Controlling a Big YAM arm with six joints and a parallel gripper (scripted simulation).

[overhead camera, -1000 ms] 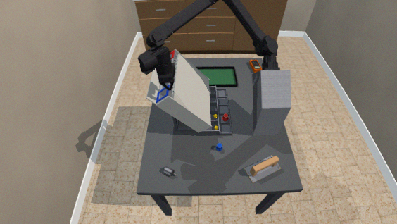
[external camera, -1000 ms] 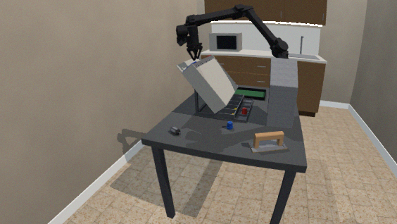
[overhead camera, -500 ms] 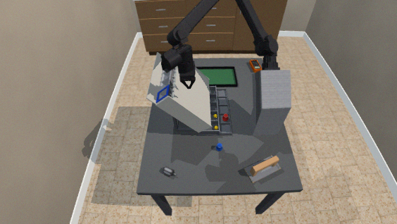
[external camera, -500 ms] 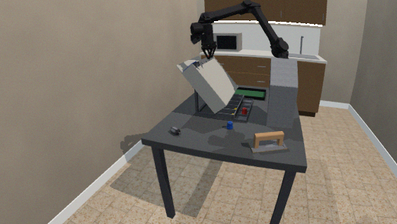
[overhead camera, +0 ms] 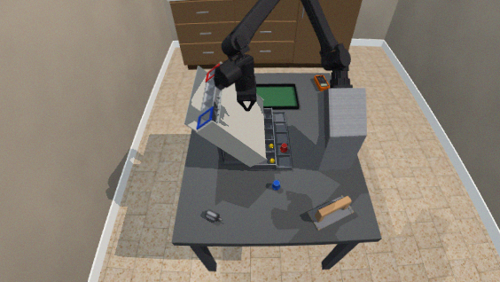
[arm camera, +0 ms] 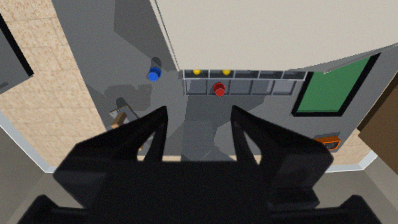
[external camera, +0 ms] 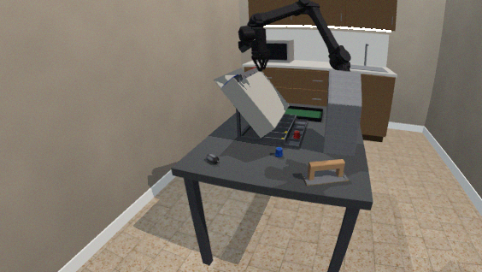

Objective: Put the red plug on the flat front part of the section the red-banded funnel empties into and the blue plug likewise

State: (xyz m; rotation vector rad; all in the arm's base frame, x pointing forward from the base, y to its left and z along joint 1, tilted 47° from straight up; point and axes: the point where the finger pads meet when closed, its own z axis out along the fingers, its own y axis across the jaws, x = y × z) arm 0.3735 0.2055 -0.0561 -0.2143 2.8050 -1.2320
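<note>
While my arm reaches out from its grey pedestal (overhead camera: 347, 115) at the right edge of the worktop (overhead camera: 248, 222), my fingers (overhead camera: 246, 105) hang high above the sloping cover (overhead camera: 241, 129), partly spread with nothing between them. At the cover's raised end sits the row of funnels, with the red-banded funnel (overhead camera: 213, 72) at the far corner and the blue-banded funnel (overhead camera: 205, 120) at the near corner. At its foot lies the row of sections (arm camera: 245, 75), and two yellow marbles (overhead camera: 271, 145) rest in the two nearest. Behind the cover lies the green-lined tray (overhead camera: 277, 95). Near the front right edge rests a wooden-handled trowel (overhead camera: 333, 209). On the flat front part of the second section from the near end stands the red plug (overhead camera: 284, 147). Well apart from the sections, on the open worktop in front, stands the blue plug (overhead camera: 276, 184).
</note>
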